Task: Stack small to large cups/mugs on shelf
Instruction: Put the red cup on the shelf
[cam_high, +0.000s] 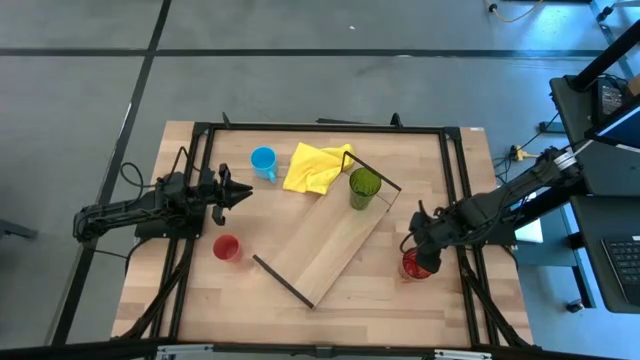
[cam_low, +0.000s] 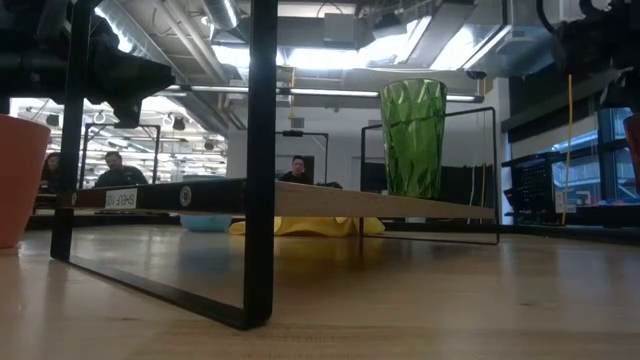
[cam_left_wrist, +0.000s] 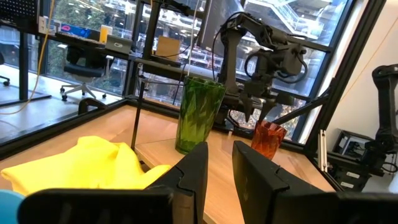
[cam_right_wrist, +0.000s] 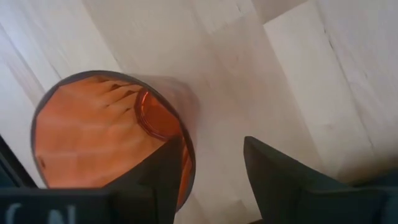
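While our left gripper (cam_high: 243, 190) waits slightly parted at centre left, we hover our right gripper (cam_high: 418, 250), fingers open, astride the dark red glass's (cam_high: 415, 265) rim at lower right, ready to lift it shelfward.

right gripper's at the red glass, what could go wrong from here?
1. The right gripper is open, with one finger inside the rim of the dark red glass and the other outside. Gripping only the wall could tip it or let it slip.
2. The green tumbler already stands on the shelf; a careless placement may knock it over.
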